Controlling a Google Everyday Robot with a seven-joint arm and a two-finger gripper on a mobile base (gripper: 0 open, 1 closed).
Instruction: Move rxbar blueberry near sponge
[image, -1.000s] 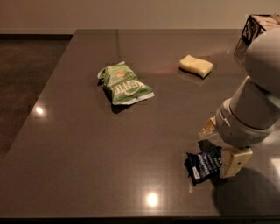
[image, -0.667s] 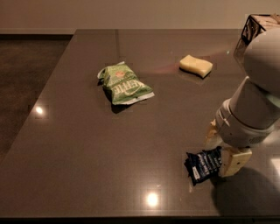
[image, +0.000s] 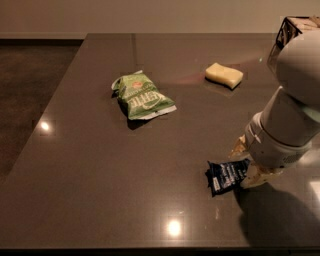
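- Dark tabletop (image: 100, 190): open surface noted between navy crinkly rxbar blueberry (image: 226, 176) and pale yellow sponge block (image: 224, 75).
- Bar axis laid left-right; cream gripper (image: 247, 164) at its right end, grip undetermined.

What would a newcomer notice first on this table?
The bulky white robot arm at the right edge, its gripper down at the dark blue rxbar blueberry near the front. Next, the green chip bag in the middle of the table, and the pale yellow sponge farther back on the right.
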